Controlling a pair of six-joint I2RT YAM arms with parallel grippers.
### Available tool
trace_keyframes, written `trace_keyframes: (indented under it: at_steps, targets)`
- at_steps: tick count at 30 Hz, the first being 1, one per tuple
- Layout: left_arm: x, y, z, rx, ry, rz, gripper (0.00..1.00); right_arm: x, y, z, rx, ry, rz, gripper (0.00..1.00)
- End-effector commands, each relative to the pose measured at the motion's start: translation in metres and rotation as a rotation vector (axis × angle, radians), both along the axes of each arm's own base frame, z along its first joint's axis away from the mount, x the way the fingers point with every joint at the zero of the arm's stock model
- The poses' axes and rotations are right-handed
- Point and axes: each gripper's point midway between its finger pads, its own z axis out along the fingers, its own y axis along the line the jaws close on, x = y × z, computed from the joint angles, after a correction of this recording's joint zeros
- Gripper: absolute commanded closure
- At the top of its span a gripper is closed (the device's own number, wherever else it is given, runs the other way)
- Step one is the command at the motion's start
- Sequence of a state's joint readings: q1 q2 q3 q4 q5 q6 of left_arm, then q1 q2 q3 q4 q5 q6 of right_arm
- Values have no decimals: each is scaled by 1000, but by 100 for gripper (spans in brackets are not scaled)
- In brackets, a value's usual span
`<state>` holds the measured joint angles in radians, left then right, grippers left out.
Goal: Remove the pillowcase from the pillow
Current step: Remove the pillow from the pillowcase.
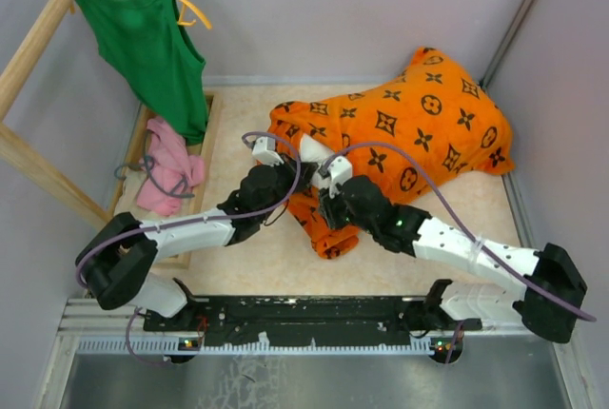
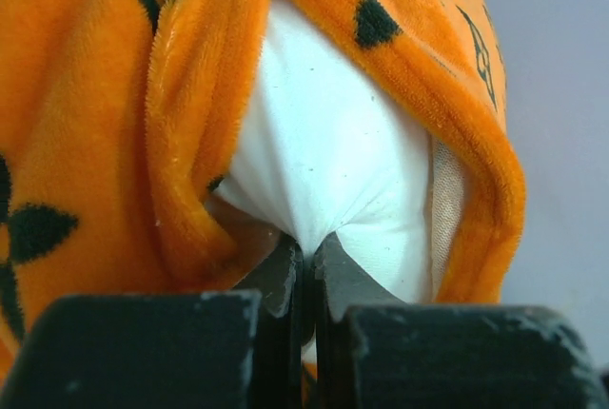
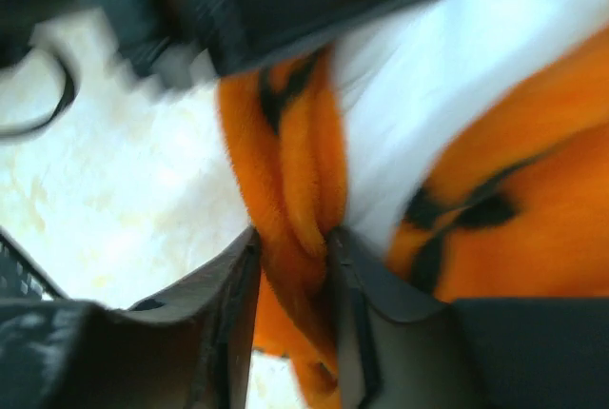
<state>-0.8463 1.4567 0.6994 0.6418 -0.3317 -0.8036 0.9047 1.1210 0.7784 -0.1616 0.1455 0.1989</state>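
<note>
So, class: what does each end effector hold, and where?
The left end effector pinches the pillow at its exposed end; the right end effector grips a fold of the pillowcase.

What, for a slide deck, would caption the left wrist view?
Left gripper shut on the white pillow, pinching its fabric where the orange pillowcase gapes open.

Left arm [image 1: 190, 230] and right arm [image 1: 447, 238] at orange pillowcase [image 1: 419, 124] edge

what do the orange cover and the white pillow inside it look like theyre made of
Pillowcase: looks like plush fleece, matte; short fuzzy nap shows along the folds. Pillow: smooth, thin woven cloth, perhaps cotton; it puckers into fine creases where pinched.
</note>
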Motion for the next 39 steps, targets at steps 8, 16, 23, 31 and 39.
trace_keyframes:
  at_steps: [8, 16, 23, 31, 39]
  targets:
    - [25, 27, 111, -160, -234, 156, 100, -100, 8, -94, -23, 275, 95, 83]
    - [14, 44, 101, -144, -224, 168, 100, -72, -21, -62, -142, 159, -56, 36]
    - [3, 43, 104, -147, -233, 117, 100, -65, 9, 82, 155, -97, 105, 2]
    - [-4, 46, 106, -152, -235, 102, 100, 13, -22, 127, 129, -249, -241, 13]
    - [-15, 61, 118, -145, -269, 110, 100, 37, -44, 66, -85, -156, -425, 44]
